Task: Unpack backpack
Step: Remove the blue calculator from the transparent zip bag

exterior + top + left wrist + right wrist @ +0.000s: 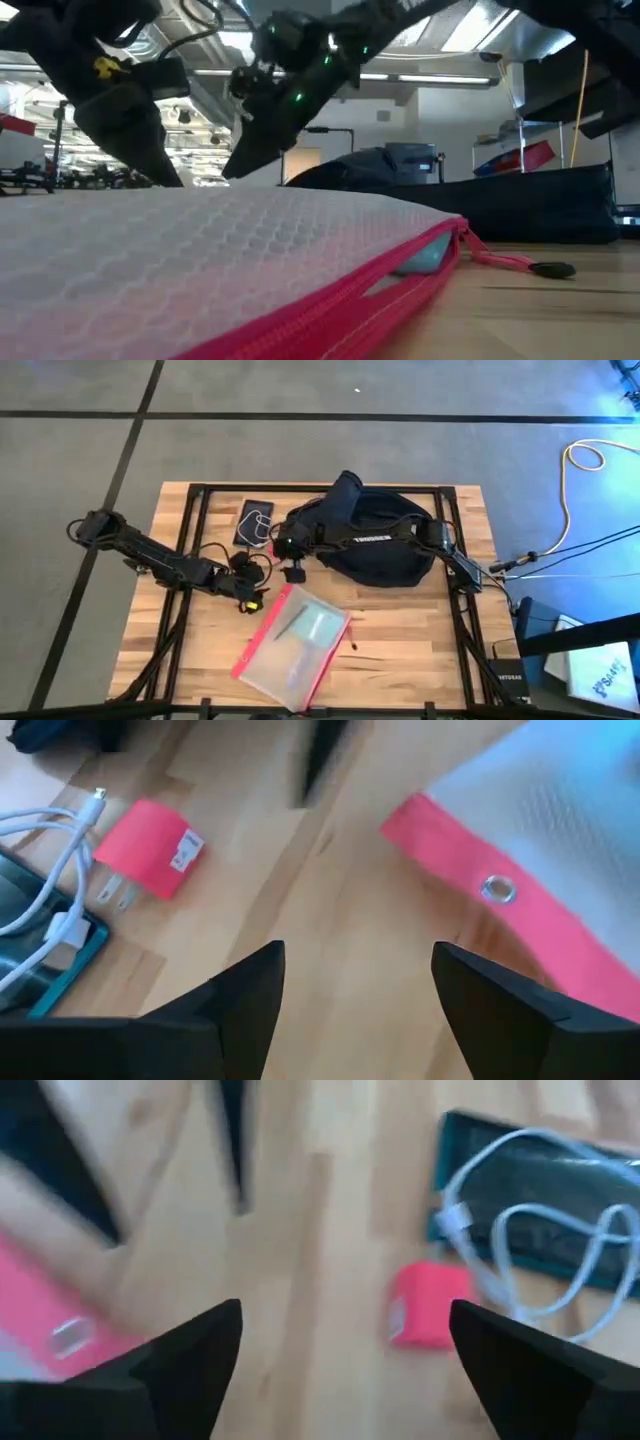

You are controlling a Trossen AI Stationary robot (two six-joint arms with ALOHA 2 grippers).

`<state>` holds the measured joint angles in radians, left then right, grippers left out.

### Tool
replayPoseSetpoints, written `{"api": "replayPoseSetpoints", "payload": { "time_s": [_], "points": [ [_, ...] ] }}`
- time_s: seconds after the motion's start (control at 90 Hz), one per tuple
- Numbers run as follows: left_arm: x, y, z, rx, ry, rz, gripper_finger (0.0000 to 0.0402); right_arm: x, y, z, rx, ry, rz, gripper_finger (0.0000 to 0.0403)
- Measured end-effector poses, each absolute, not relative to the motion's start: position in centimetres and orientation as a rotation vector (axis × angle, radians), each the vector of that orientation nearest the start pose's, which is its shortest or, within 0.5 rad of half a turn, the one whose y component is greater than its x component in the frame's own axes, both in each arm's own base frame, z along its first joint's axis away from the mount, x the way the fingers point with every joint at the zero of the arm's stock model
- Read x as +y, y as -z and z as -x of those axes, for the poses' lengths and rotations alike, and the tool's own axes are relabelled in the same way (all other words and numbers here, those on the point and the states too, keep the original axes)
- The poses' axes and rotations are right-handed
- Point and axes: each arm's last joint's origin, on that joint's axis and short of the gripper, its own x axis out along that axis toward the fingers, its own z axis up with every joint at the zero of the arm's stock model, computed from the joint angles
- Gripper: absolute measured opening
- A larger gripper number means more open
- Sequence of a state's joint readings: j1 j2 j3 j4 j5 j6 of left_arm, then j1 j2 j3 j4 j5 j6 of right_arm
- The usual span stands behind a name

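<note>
The dark navy backpack (385,545) lies flat at the far middle of the table; the low view shows it as a low dark mound (520,205). My right arm reaches across it toward the table's left. My right gripper (293,568) hangs open above bare wood beside the backpack's left edge, holding nothing (345,1350). My left gripper (252,600) is also open and empty (355,990). It is over the wood between a red charger plug (150,850) and the clear red-edged pouch (295,645).
A dark flat device with a coiled white cable (255,522) lies at the far left of the backpack. The red plug (425,1305) lies next to it. The pouch (250,260) lies flat in the near middle, its zipper pull (550,268) on the wood.
</note>
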<state>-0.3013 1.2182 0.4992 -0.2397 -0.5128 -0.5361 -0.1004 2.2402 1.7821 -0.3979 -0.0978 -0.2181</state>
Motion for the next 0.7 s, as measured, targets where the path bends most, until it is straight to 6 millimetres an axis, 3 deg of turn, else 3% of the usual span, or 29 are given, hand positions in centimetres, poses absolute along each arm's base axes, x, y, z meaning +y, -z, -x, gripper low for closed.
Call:
{"api": "replayPoseSetpoints", "payload": {
  "time_s": [0.167,0.3,0.533,0.7],
  "points": [
    [-5.0,-15.9,-20.1,0.773,-0.43,0.107,0.0239,0.4,-18.3,-48.2,0.976,-0.062,0.2,0.0305],
    [-5.1,-14.8,-19.8,0.723,-0.421,0.14,0.0239,3.8,-18.2,-47.2,1.019,-0.213,0.178,0.0289],
    [-5.6,-11.8,-18.4,0.586,-0.335,0.261,0.0239,6.9,-21.8,-45.1,0.962,-0.121,0.248,0.0276],
    [-5.6,-11.3,-18.0,0.561,-0.344,0.332,0.0239,10.1,-22.3,-42.4,0.983,-0.13,0.296,0.0275]
  ]
}}
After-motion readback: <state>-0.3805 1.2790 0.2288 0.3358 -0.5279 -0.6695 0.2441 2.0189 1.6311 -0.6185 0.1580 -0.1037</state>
